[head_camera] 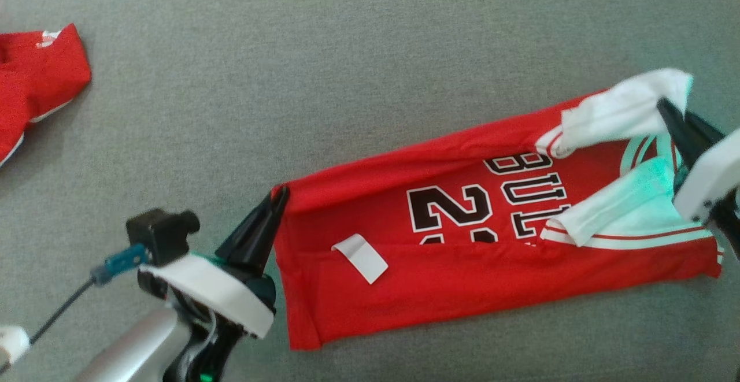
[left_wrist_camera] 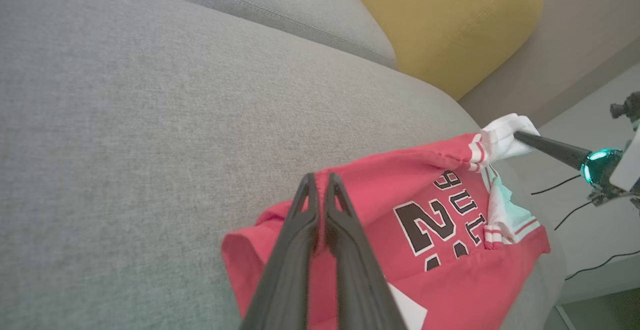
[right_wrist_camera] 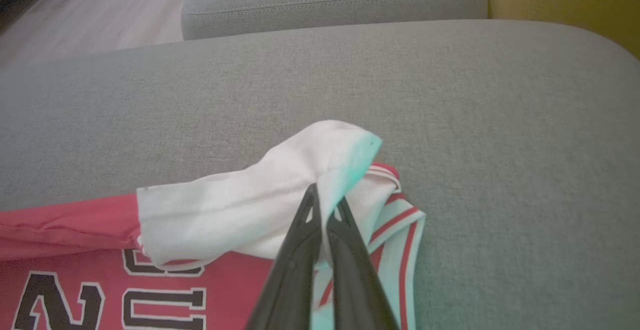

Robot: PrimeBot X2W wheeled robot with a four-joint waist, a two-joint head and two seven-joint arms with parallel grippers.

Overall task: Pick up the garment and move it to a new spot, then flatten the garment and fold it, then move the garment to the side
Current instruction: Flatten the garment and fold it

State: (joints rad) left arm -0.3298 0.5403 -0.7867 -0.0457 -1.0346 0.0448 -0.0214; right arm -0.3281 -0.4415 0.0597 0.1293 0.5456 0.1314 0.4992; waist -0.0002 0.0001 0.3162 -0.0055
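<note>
while flat on grey sofa (head_camera: 370, 35), red jersey (head_camera: 439, 289), left hand (head_camera: 281, 193) clamped on hem (head_camera: 283, 266), right hand (head_camera: 661, 103) clamped on sleeve (head_camera: 618, 110)

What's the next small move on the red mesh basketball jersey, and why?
Probably draw both grippers toward the robot, laying the far edge over the middle. The left gripper is shut on the hem corner of the red mesh jersey, the right gripper on its white shoulder, and the near strip already lies folded over the number.
</note>
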